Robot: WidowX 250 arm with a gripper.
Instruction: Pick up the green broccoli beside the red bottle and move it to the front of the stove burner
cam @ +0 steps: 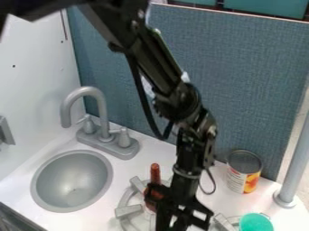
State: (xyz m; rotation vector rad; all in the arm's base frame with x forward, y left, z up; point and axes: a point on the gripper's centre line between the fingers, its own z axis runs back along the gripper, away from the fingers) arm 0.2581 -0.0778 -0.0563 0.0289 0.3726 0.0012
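Claw point(181, 220) near 1 reddish bottle point(155, 173), cannot tell if open, 2 burners point(128, 211), 1 can point(244, 172), 1 green vessel point(256, 223)

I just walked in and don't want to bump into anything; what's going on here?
A black robot arm comes down from the top left over a toy kitchen counter, its gripper low beside the left burner. Right next to the gripper is an upright reddish-brown object; I can't tell whether it is being held. Toward the picture's right are a teal container and a labeled can. The sink and faucet are at left.
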